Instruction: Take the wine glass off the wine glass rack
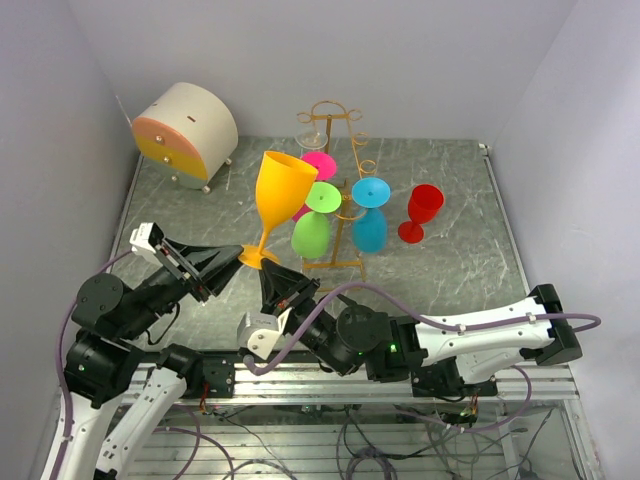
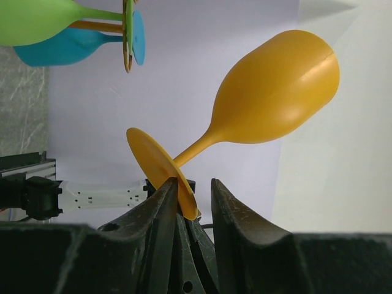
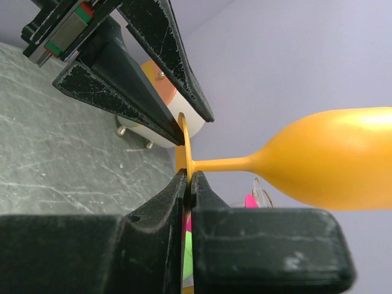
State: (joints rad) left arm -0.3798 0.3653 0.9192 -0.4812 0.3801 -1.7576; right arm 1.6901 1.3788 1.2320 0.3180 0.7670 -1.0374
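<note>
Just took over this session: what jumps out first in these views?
The orange wine glass is held tilted in mid-air before the wine glass rack, its foot pinched by the right gripper while the left gripper straddles the foot's rim, jaws apart. A green glass, a blue glass and a pink glass hang on the rack; a red glass stands to its right.

From my feed: left arm [image 1: 100, 305] and right arm [image 1: 480, 335] both have black joint housings with white link shells. Purple cable [image 1: 585, 320] runs along each. Fingers [image 2: 245, 226] matte black, wedge-shaped, grainy finish. Green LED [image 1: 393, 349] lit on right arm. Red/green end caps on left gripper [image 1: 240, 255] rail.
</note>
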